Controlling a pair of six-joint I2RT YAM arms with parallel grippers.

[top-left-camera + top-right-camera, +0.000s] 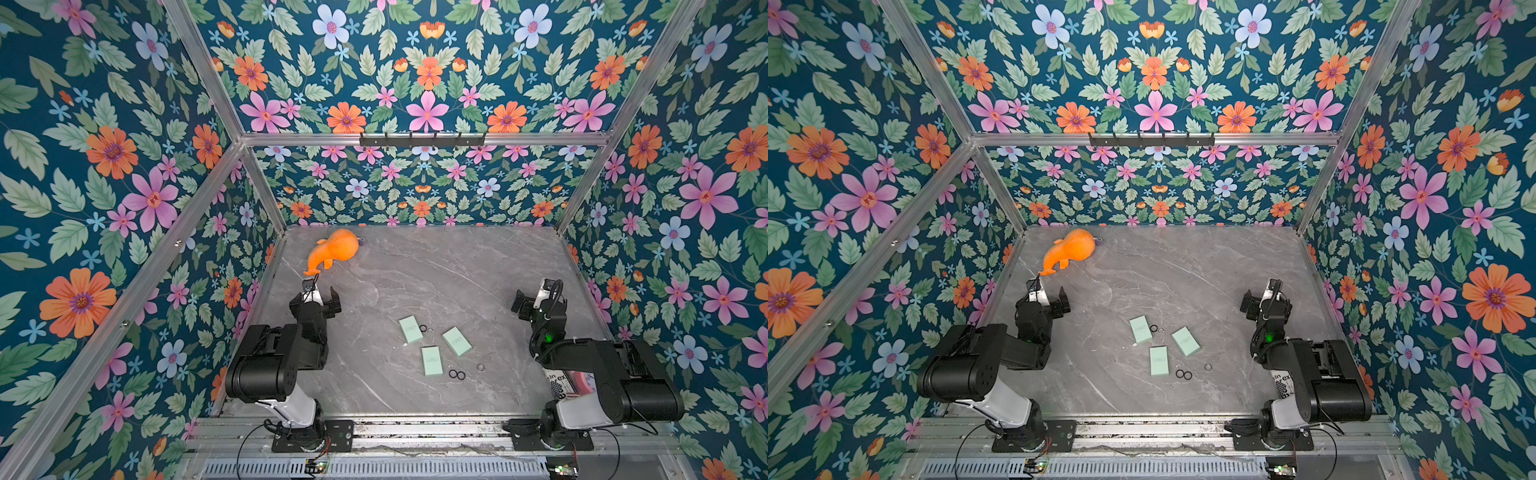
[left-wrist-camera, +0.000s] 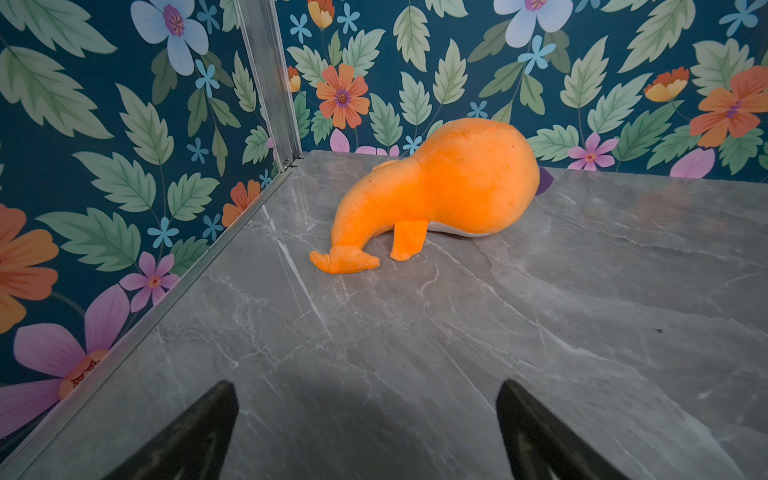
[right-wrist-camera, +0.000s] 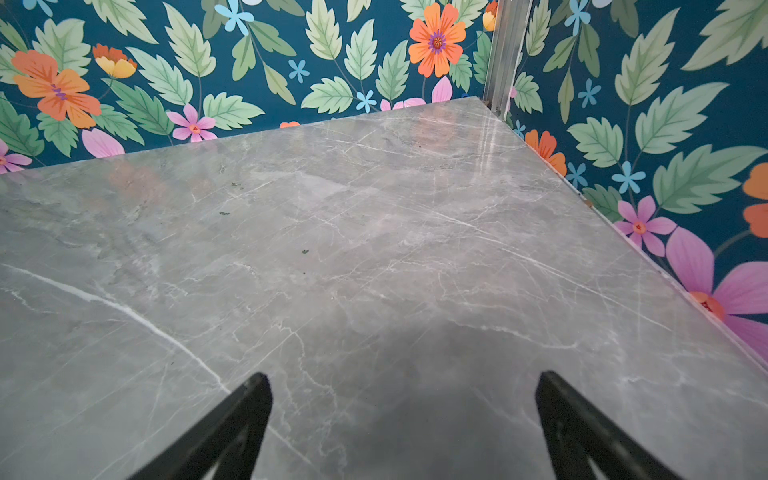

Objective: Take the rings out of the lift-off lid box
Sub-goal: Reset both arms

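Five rings [image 1: 456,374] lie loose on the desk [image 1: 457,270] near its front edge, among three mint boxes [image 1: 431,360]. They look like light, stiff, slippery hoops, probably best pinched across the band. Left gripper [image 2: 365,386] and right gripper [image 3: 403,376] are empty, jaws wide apart.

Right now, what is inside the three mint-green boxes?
Hidden: the mint-green boxes show only printed outer faces. Outside, on the table, lie five rings: two by the far box, three by the near one.

Both top views high overhead, sharing whole table [image 1: 457,270]; wrist views low, facing far corners.
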